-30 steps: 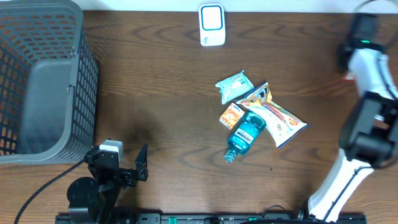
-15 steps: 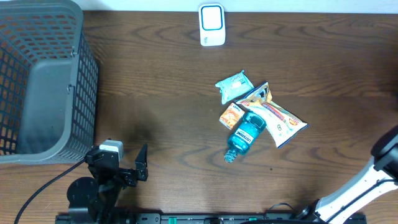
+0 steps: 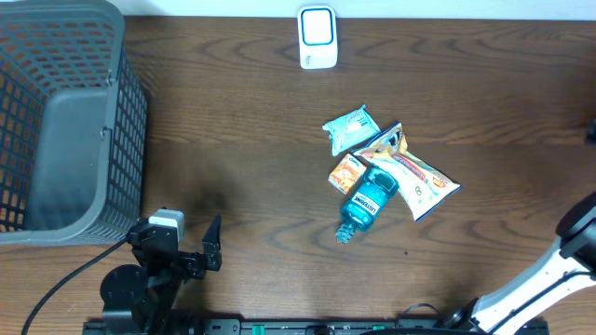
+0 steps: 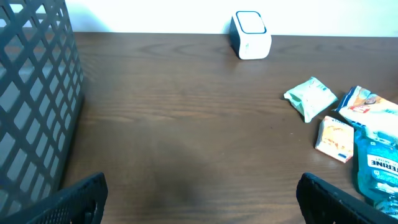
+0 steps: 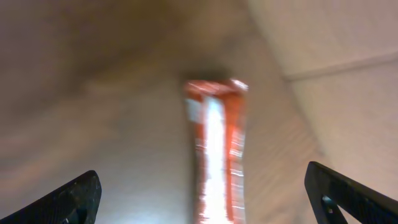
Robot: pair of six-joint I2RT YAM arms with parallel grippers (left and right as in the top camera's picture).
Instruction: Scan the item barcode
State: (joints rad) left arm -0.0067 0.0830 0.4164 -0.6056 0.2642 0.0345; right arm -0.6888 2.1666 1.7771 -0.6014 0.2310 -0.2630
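- Left gripper (image 4: 202,186): I saw its fingers (image 4: 81,200) spread wide with nothing between them, high over the bare table (image 4: 186,124) near the front edge.
- Right gripper (image 5: 202,177): its fingers (image 5: 74,200) stood wide apart and gripped nothing. A red-orange packet (image 5: 216,155) showed between the tips, touching neither, too blurred for me to read.
- Item heap, right of the table's centre: a blue mouthwash bottle (image 3: 366,203) lay on its side, touching a small orange packet (image 3: 346,173) and a snack bag (image 3: 414,177). A green pouch (image 3: 351,128) lay just beyond them.
- White scanner (image 3: 318,37): it stood at the far edge, well apart from the heap.
- Grey mesh basket (image 3: 56,121): it filled the far left corner.
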